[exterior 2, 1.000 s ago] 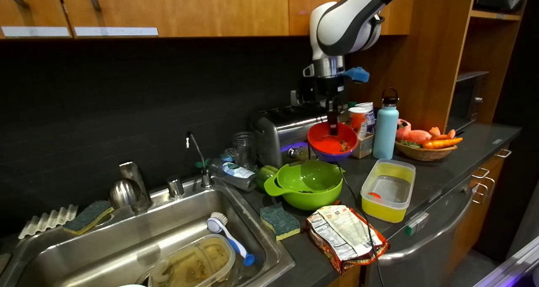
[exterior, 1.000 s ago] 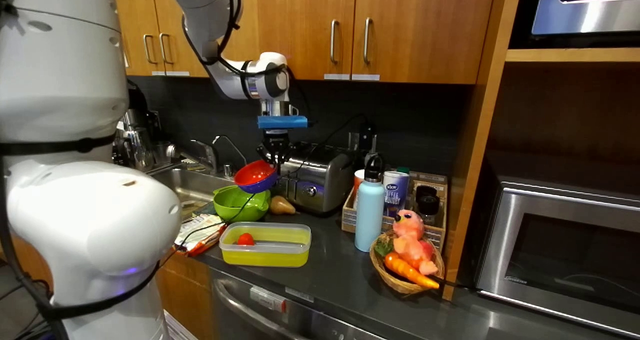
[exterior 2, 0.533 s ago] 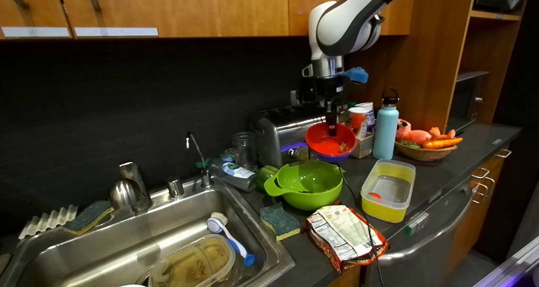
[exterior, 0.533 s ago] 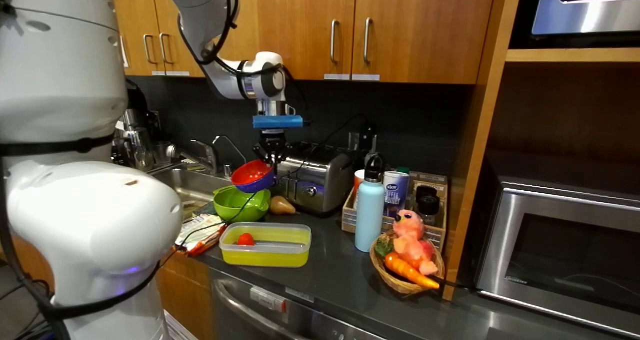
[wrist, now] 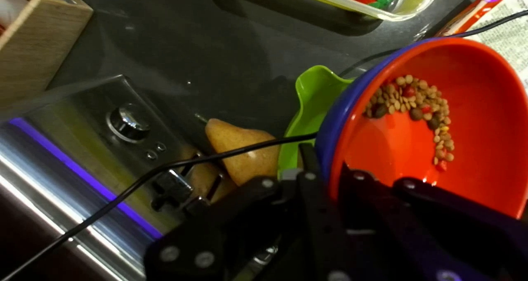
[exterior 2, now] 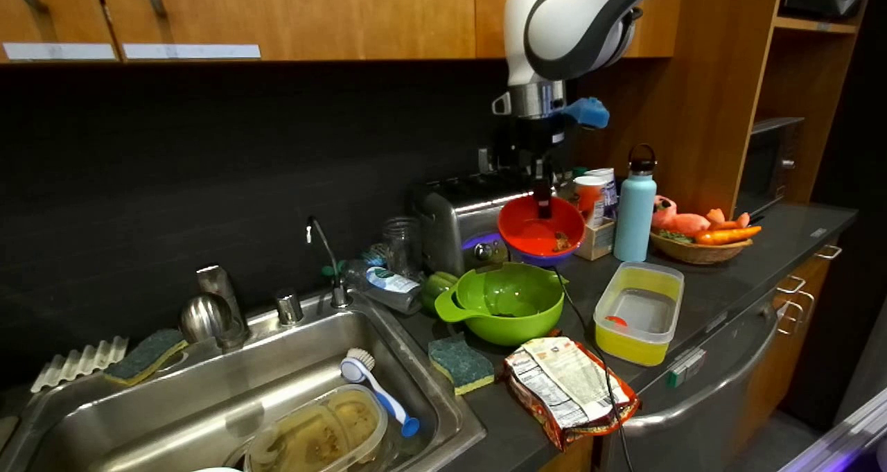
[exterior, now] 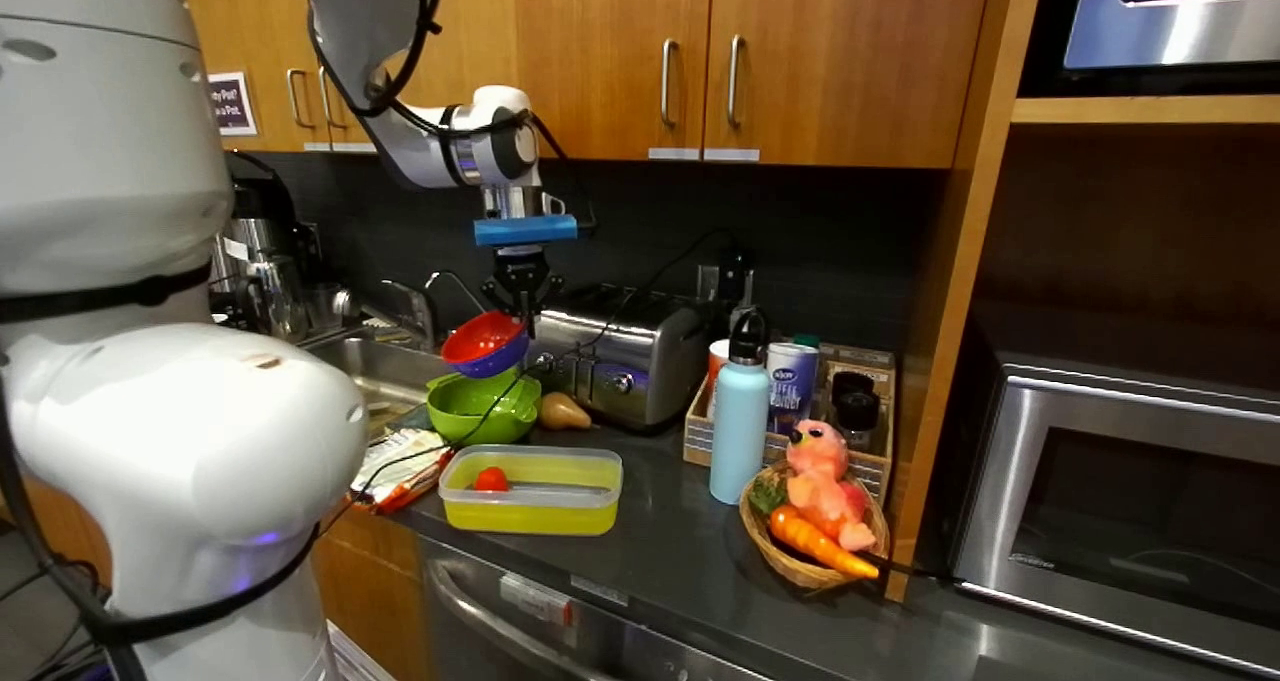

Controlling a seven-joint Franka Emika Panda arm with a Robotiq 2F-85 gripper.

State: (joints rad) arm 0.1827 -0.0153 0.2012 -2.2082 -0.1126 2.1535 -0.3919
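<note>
Red-and-blue bowl point(wrist: 486, 145) hangs tilted below the gripper point(wrist: 328, 159), pinched at one side of its rim between the two nearly closed fingers, and is located above the green bowl point(exterior 2: 513, 330).

Glossy plastic red bowl point(wrist: 478, 136), shiny metal toaster point(exterior: 650, 361), wooden cupboards point(exterior: 845, 71), matt bottle point(exterior: 740, 431)

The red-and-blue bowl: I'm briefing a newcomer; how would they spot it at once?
Find the silver toaster on the counter. Near it, the end effector grips a tilted bowl by the rim. Red inside, blue outside, it hangs raised, unlike the green bowl below.
</note>
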